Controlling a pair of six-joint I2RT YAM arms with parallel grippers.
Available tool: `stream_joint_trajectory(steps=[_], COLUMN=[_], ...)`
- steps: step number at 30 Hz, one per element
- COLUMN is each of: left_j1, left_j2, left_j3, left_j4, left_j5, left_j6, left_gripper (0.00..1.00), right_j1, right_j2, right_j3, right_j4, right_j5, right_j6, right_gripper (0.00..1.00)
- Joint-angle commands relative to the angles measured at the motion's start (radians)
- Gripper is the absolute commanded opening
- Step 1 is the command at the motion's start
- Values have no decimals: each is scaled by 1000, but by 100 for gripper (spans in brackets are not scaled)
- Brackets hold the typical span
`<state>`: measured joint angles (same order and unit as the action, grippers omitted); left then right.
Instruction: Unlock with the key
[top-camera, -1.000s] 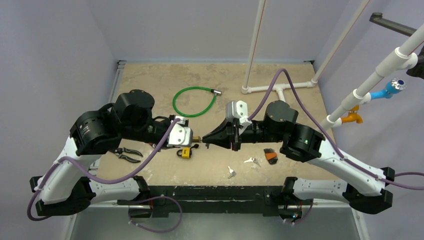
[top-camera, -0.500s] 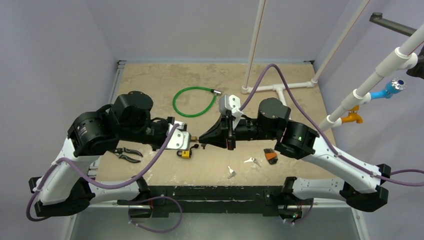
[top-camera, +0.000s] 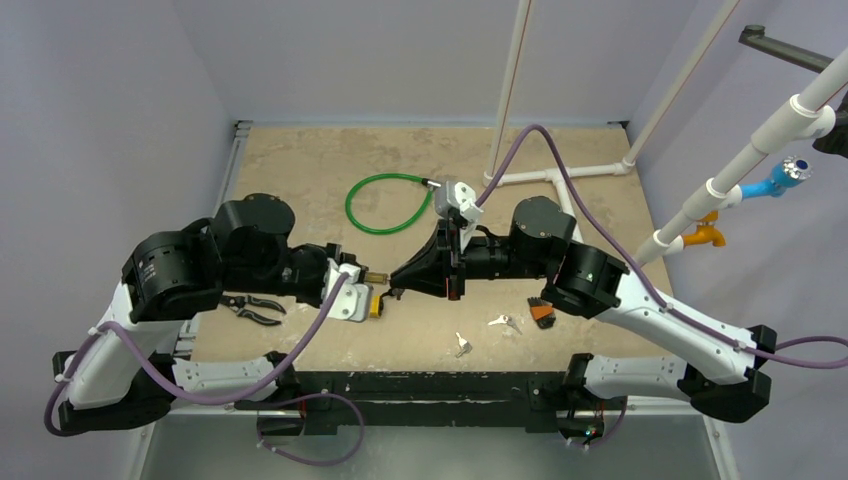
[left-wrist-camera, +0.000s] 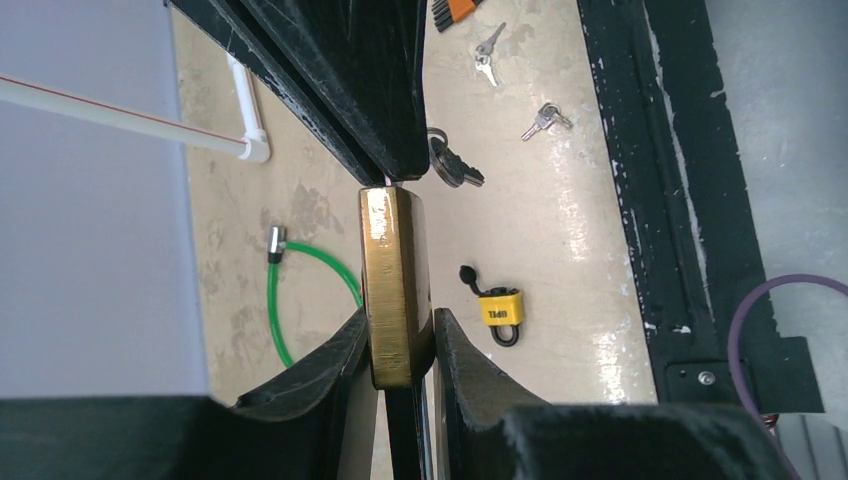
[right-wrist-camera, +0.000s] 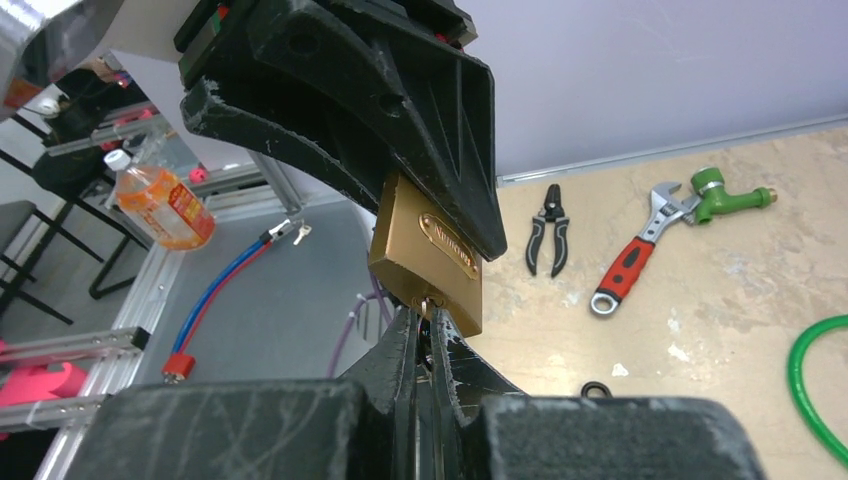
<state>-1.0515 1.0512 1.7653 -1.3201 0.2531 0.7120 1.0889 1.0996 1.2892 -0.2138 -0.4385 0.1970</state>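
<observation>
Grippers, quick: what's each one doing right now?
Left gripper: closed on the brass padlock.
Right gripper: shut, pinching the key at the padlock's keyhole.

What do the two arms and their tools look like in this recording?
Both the left arm and right arm have white shells and black joints, each trailed by a purple cable. The left tool and right tool are black, wedge-shaped, two-fingered.

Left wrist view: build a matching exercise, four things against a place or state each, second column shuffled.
1. brass padlock
2. green cable
3. yellow padlock
4. loose keys

A. curled in a loop
B. clamped in the left claw
C. beside the near edge of the table
D. flat on the table, black shackle

Pairs: 1-B, 2-A, 3-D, 4-C.
</observation>
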Motion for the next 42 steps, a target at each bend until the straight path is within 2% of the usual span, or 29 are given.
stream_joint_trajectory(steps=[1, 11, 24, 30, 33, 37, 42], left_j1=[-63, -141, -254, -265, -265, -265, -262], left_j2=[-37, -75, -193, -199, -187, -189, -175], left_j3=[28, -21, -221, -228, -197, -196, -170], left_j4=[244, 300, 532, 566, 507, 475, 435], left_j5=[28, -32, -152, -169, -174, -187, -202], left_j6=[111, 252, 517, 535, 495, 410, 262], left_gripper=[0, 0, 0, 0, 0, 0, 0], right_j1=[-19, -79, -158, -162, -162, -162, -162], right_j2=[49, 35, 39, 40, 33, 13, -56], right_j3=[-43, -90, -185, -186, -131, -25, -19], right_j4=[-6, 72, 208, 209, 116, -22, -41], right_j5=[11, -7, -106, -101, -53, 30, 106], right_j6=[97, 201, 357, 342, 247, 103, -18], right_gripper=[0, 0, 0, 0, 0, 21, 43])
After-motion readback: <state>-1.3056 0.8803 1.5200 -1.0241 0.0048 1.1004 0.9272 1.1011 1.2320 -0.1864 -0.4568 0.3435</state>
